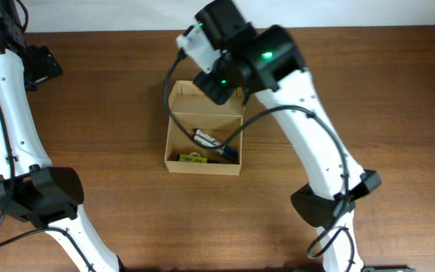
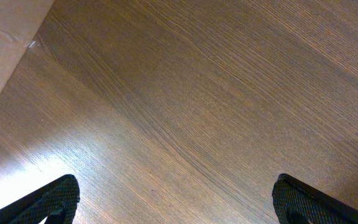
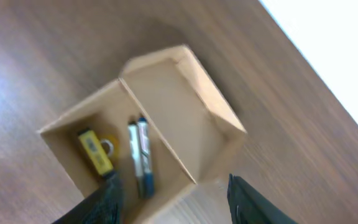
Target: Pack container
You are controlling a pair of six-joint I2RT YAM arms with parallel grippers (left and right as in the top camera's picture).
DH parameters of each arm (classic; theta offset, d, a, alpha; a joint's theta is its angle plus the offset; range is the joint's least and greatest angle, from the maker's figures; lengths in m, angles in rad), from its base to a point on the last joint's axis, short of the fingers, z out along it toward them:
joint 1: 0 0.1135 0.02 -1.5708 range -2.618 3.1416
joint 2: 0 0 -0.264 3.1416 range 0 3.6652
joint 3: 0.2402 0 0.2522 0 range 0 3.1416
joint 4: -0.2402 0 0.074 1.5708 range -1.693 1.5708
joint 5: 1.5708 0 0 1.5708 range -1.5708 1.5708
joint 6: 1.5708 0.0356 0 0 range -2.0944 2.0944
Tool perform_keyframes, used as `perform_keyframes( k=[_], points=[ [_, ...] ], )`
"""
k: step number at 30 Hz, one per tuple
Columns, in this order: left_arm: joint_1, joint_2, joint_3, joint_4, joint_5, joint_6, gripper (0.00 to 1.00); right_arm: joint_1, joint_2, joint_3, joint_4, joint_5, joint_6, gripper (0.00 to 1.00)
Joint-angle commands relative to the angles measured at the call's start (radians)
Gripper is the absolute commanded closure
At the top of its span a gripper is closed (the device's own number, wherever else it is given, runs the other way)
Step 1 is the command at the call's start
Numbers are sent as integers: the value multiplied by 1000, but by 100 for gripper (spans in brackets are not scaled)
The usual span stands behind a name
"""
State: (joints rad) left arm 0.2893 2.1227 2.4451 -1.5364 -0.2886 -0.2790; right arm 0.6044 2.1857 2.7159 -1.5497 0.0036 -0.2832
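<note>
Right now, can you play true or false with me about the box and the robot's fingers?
1. The box has its lid open. True.
2. The box is empty. False: two markers and a yellow thing lie inside.
3. The left fingers are squeezing a marker. False: they are spread wide over the bare table, holding nothing.
4. The right fingers are part open, high above the box. True.
</note>
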Motion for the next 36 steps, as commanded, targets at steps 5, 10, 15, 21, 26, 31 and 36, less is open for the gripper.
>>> perform_keyframes(
  k=[5,10,15,21,26,31,36],
  points=[
    [2,7,-5,0,-3,11,0,-261,-185,-131,26,63,65,51],
    [2,7,-5,0,-3,11,0,-462,-376,-479,183,9,96,51],
    [2,7,-5,0,-3,11,0,-581,-412,-888,241,-15,188,51],
    [2,7,-5,0,-3,11,0,-608,-412,-1273,435,-57,184,51],
    [2,7,-5,0,-3,11,0,-612,-412,-1513,618,-83,193,44],
    [2,7,-5,0,-3,11,0,-612,-412,-1626,725,-84,233,45],
    [2,7,-5,0,-3,11,0,-612,-412,-1653,749,-82,240,47]
  ],
)
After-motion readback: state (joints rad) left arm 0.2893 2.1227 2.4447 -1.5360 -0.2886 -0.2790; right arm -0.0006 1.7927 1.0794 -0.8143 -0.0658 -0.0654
